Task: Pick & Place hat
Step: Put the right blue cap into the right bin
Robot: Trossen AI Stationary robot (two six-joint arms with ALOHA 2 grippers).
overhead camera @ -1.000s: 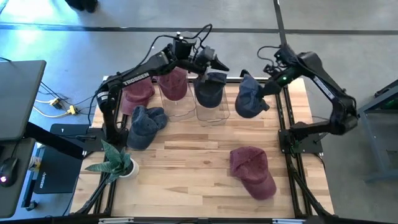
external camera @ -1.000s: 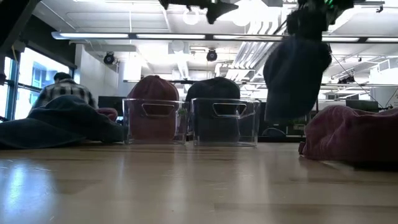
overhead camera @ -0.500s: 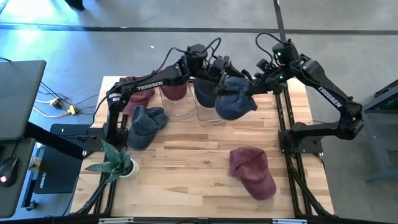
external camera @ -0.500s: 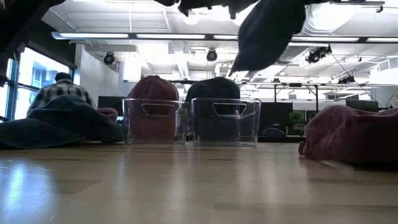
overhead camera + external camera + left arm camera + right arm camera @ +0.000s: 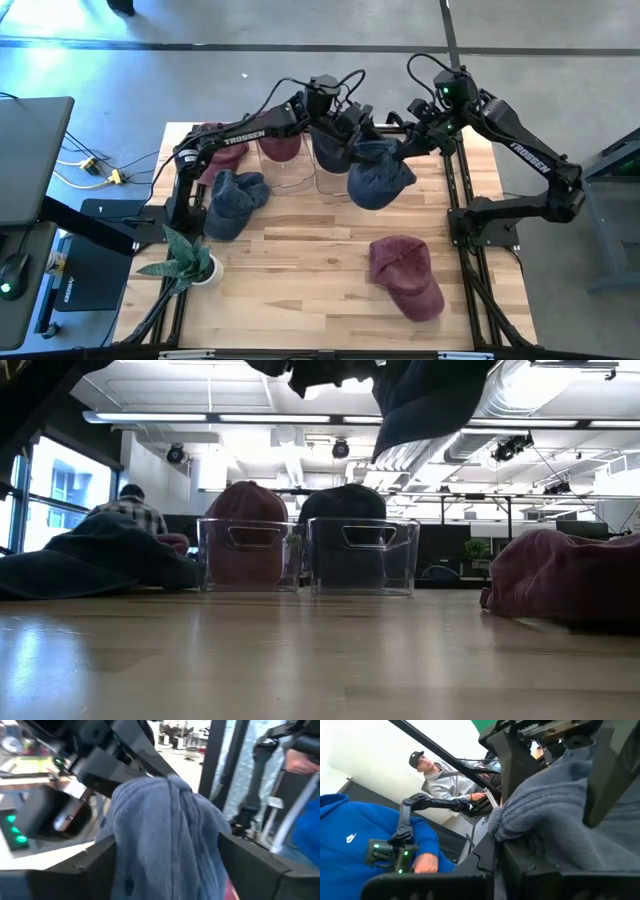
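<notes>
Two dark robot arms meet above the far edge of a wooden worktop (image 5: 300, 250), a blue hat (image 5: 378, 176) hanging in the air between them. The right gripper (image 5: 408, 143), reaching in from the worktop's right edge, has its fingers pressed together on the hat's fabric and holds it clear of the wood. The left gripper (image 5: 362, 128) stands with its fingers spread wide on either side of the same hat; in the left wrist view the blue cloth (image 5: 165, 840) fills the gap between the two dark fingers (image 5: 75, 875), though whether they press on it cannot be told.

The hat hangs high above and to the right of two clear bins at the far edge. The left bin (image 5: 250, 555) holds a maroon hat (image 5: 246, 500), and the right bin (image 5: 362, 557) holds a dark hat (image 5: 342, 501). From table height the raised hat (image 5: 420, 405) shows as a dark shape above and to the right of the right bin.

Elsewhere on the worktop, another blue hat (image 5: 232, 201) lies near the left edge, a second maroon hat (image 5: 218, 147) sits toward the far left corner, and a third maroon hat (image 5: 405, 275) rests toward the near right corner. A small potted plant (image 5: 185, 258) stands at the near left corner.

A person (image 5: 125, 510) in a plaid shirt sits in the room beyond.
</notes>
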